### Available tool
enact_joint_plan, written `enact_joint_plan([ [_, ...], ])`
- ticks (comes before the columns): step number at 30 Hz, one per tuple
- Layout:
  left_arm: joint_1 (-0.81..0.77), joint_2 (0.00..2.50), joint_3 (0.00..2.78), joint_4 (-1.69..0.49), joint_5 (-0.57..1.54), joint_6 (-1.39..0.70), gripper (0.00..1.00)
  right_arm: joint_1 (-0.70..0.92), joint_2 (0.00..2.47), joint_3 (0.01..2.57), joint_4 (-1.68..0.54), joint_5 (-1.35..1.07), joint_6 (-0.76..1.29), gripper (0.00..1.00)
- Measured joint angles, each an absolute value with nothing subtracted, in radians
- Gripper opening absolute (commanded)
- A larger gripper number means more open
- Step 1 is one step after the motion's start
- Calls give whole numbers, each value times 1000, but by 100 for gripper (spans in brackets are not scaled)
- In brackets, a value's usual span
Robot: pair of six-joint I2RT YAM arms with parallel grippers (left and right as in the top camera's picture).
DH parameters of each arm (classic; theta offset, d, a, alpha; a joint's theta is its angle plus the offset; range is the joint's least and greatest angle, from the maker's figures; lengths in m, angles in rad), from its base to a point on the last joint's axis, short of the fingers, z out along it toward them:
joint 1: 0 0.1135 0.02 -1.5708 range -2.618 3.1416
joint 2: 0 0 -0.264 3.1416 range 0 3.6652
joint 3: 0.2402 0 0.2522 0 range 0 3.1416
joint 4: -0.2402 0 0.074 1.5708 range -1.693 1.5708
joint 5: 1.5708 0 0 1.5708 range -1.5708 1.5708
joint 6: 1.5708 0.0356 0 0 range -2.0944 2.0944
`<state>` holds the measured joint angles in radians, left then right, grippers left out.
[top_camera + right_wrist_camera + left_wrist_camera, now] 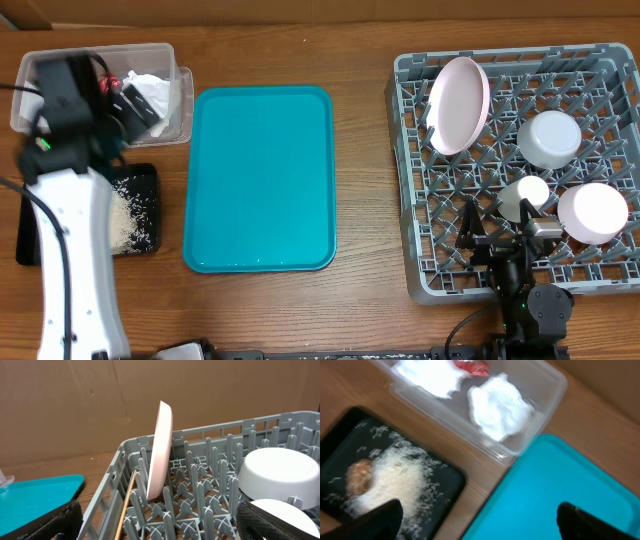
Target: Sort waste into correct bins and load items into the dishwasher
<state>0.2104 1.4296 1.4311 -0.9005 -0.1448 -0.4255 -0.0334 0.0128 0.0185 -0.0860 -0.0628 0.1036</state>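
The clear tub (170, 58) at the back left holds two crumpled white napkins (497, 406) and a red wrapper (472, 366). The black tray (148, 180) in front of it holds rice (395, 472) and a brown bit (359, 474). My left gripper (138, 108) hovers above the tub and black tray, open and empty (480, 525). The grey dish rack (410, 160) holds the upright pink plate (458, 105), two whitish bowls (550, 138) (592, 212) and a white cup (525, 193). My right gripper (495, 238) is open and empty above the rack's front (160, 520).
The big teal tray (260, 180) lies between the bins and the rack, with nothing on it. A thin wooden stick (125, 505) leans inside the rack's left wall below the plate (160, 450). A cardboard wall stands behind the table.
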Motion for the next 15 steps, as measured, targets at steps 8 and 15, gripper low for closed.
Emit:
enact_joint_plan([
  [8, 143, 1118, 910, -470, 80, -273, 100, -33, 13, 19, -86, -62, 103, 100],
  [15, 115, 860, 548, -184, 146, -224, 100, -33, 13, 19, -87, -62, 103, 100],
])
